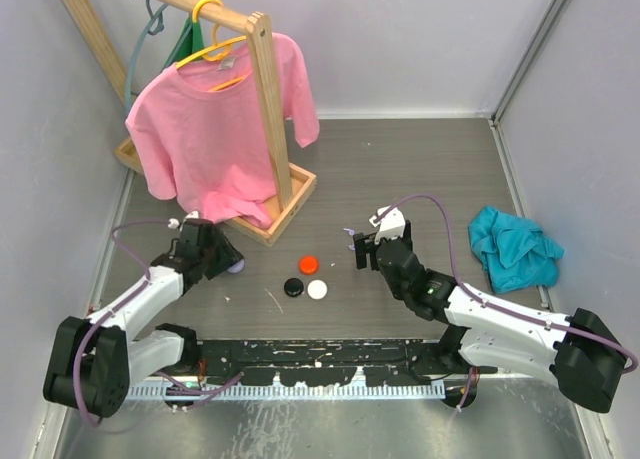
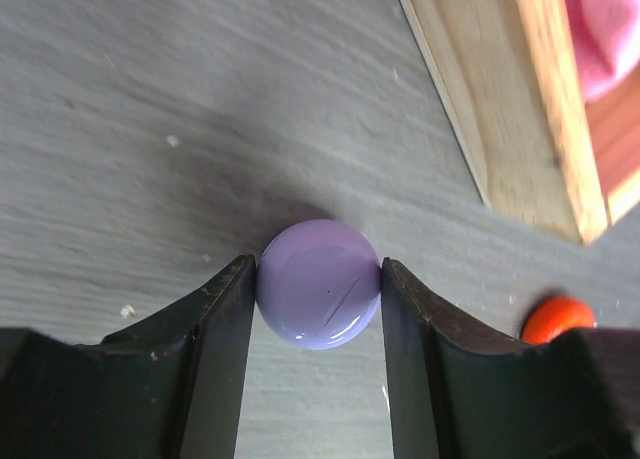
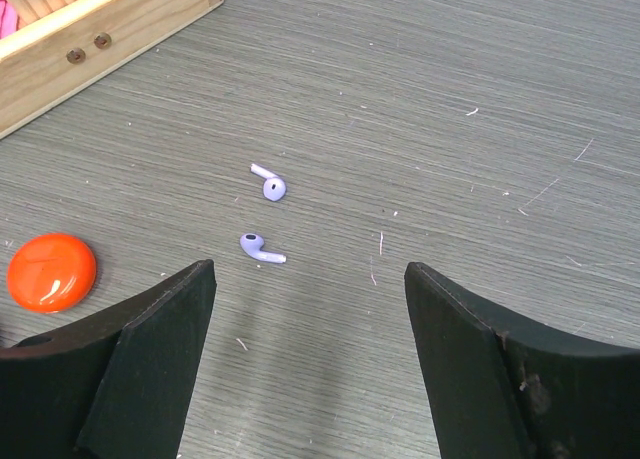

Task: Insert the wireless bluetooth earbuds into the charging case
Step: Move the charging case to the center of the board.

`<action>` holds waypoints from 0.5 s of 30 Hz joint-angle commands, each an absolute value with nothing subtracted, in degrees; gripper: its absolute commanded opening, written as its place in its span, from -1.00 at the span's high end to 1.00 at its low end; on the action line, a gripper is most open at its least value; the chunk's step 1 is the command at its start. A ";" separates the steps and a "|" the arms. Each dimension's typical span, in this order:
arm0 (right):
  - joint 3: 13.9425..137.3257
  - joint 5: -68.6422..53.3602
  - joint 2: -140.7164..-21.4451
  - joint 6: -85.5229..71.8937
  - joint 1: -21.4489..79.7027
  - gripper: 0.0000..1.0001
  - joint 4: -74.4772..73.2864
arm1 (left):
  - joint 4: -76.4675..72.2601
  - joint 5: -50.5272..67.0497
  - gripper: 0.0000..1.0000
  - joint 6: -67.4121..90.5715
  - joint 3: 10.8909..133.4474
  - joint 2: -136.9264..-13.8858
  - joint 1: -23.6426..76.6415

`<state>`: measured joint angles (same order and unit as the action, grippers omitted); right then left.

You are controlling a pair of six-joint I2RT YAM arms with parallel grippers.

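Note:
My left gripper [image 2: 318, 275] is shut on a round, closed purple charging case [image 2: 320, 284], one finger touching each side; in the top view the gripper [image 1: 228, 259] and the case [image 1: 236, 266] are at the left, near the wooden rack base. Two tiny purple earbuds [image 3: 270, 186] [image 3: 258, 247] lie loose on the table just ahead of my right gripper [image 3: 308, 279], which is open and empty. In the top view the right gripper [image 1: 362, 251] hovers at centre right, with the earbuds [image 1: 349, 233] as specks beside it.
An orange round case [image 1: 308, 264], a black one [image 1: 293, 287] and a white one [image 1: 317, 289] lie between the arms. A wooden rack [image 1: 270, 109] holds a pink shirt [image 1: 215, 129] at the back left. A teal cloth [image 1: 515, 247] lies at the right.

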<state>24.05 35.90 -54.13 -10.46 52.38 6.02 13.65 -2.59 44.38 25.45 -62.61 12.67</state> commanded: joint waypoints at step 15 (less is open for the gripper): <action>25.39 35.88 -54.82 -10.61 52.39 -0.65 8.92 | 16.98 0.62 -0.15 52.67 23.65 -60.13 26.23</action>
<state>24.05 35.64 -54.81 -10.48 52.38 6.04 16.12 -0.82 50.89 23.77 -60.62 24.69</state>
